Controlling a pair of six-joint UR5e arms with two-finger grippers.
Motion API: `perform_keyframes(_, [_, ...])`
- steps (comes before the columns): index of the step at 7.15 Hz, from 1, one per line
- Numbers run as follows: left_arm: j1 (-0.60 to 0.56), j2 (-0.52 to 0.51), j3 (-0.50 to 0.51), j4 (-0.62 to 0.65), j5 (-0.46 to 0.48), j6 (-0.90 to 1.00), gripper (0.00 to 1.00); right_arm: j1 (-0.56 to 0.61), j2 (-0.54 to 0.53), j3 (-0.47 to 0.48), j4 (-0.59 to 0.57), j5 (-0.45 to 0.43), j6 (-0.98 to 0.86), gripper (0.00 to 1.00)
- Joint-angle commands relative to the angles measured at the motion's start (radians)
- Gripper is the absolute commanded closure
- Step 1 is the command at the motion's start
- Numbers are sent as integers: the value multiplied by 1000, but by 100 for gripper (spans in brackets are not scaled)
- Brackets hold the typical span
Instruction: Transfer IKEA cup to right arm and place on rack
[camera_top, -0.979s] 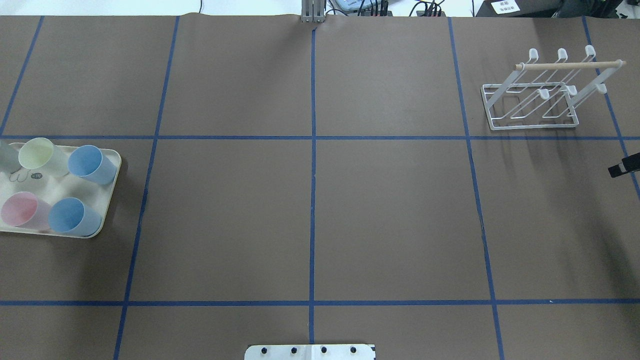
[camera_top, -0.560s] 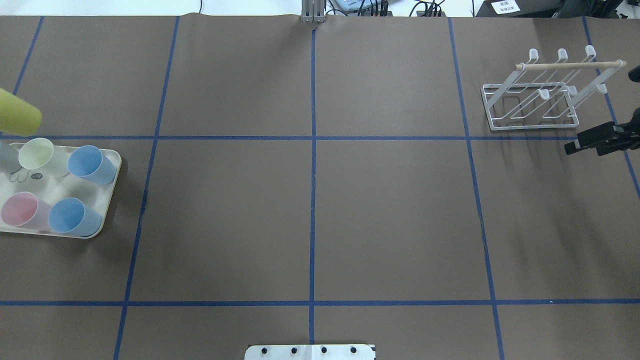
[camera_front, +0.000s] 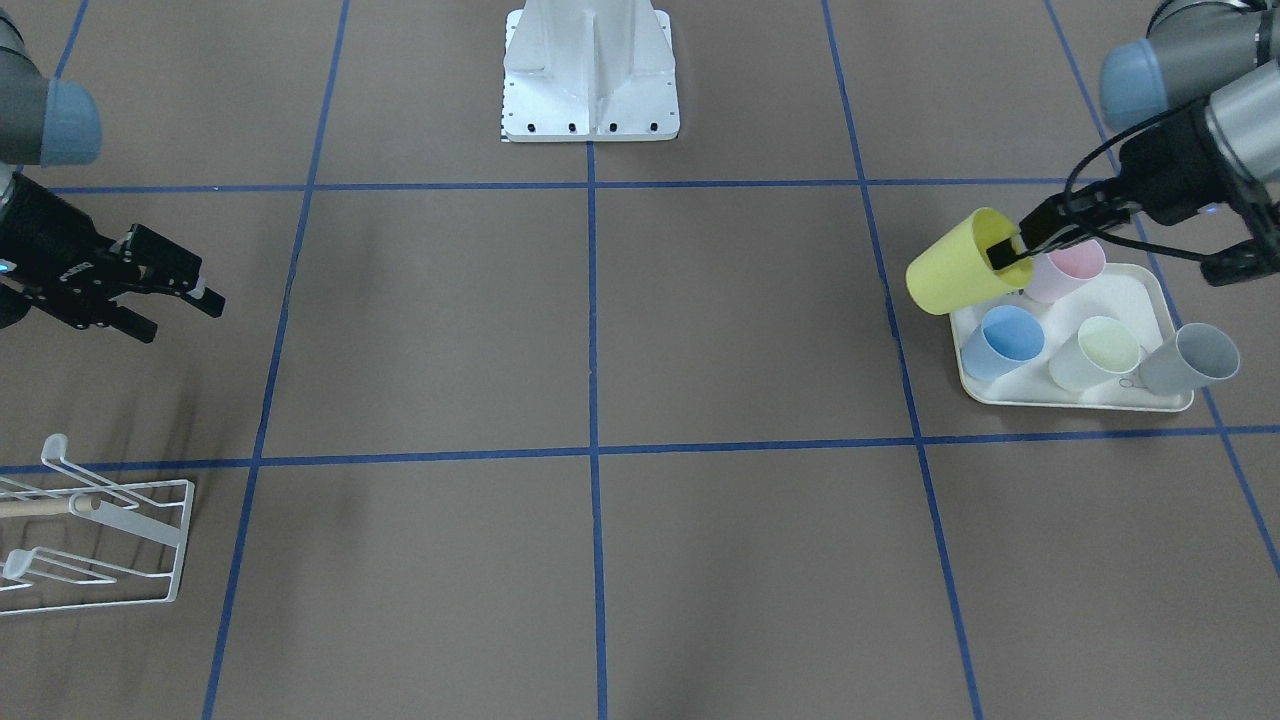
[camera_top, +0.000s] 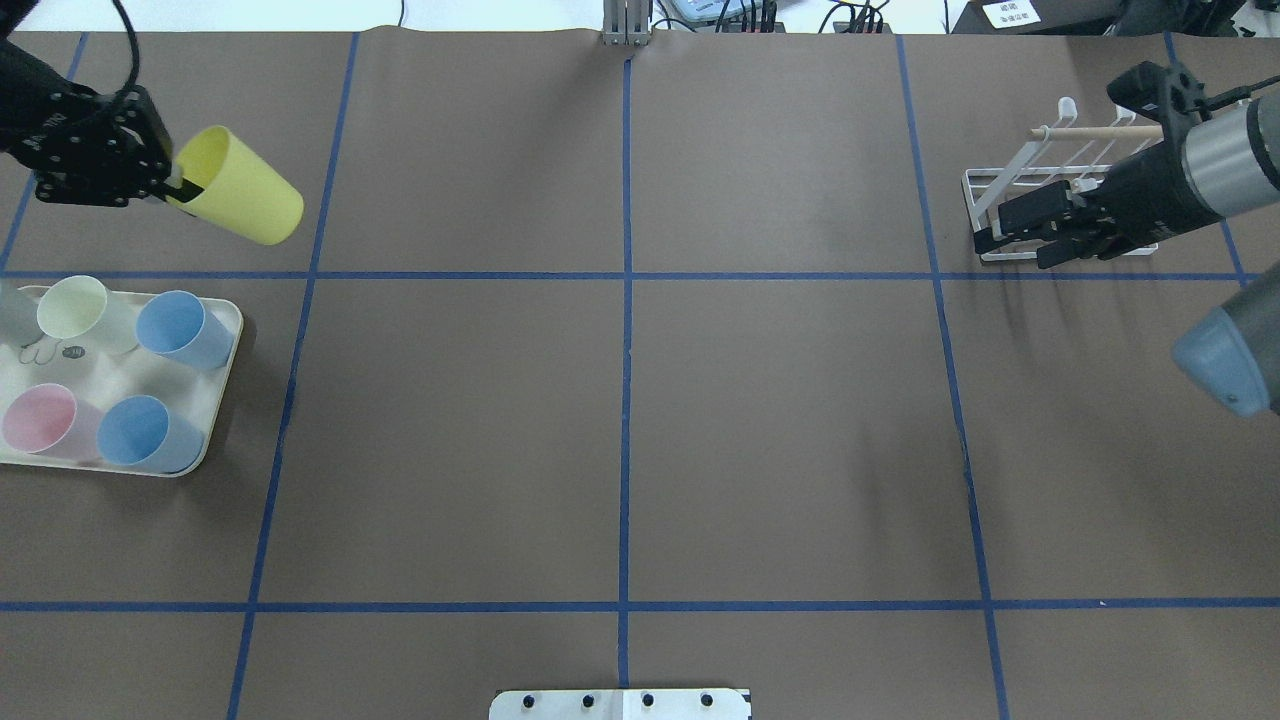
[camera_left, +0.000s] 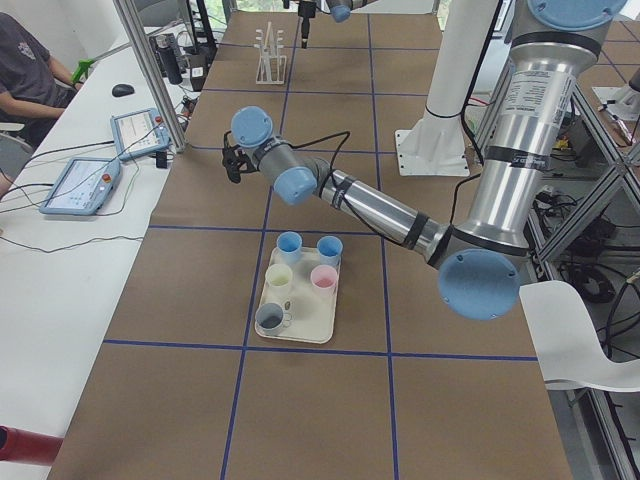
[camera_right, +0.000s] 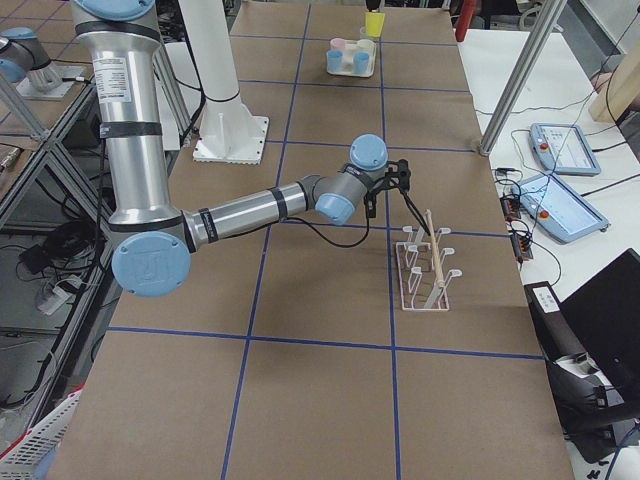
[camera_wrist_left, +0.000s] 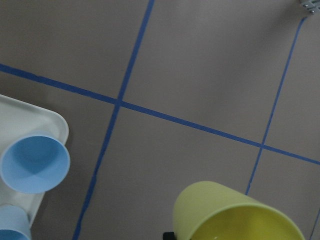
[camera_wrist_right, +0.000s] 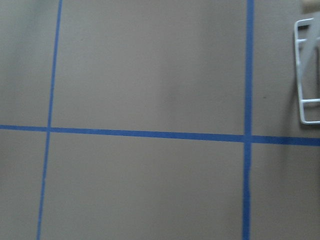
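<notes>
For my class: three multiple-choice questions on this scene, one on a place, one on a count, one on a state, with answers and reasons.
1. The white wire rack with a wooden dowel sits on which side of the table? A the robot's left; B the centre; C the robot's right.
2. How many blue plastic cups stand in the cream tray? A one; B two; C four.
3. The yellow plastic cup is: A held at its rim by the left gripper; B standing in the tray; C hung on the rack.
Answers: 1 C, it lies near the open right gripper; 2 B, the overhead view shows two; 3 A, the gripper pinches its rim.
</notes>
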Motion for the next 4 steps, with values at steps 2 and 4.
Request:
perform_keyframes(2, [216, -199, 7, -46, 217, -256, 100, -135, 143, 31, 60, -121, 343, 1])
perform_keyframes(4, [355, -222, 15, -309, 427, -443, 100, -207, 144, 8, 379, -234, 614, 1])
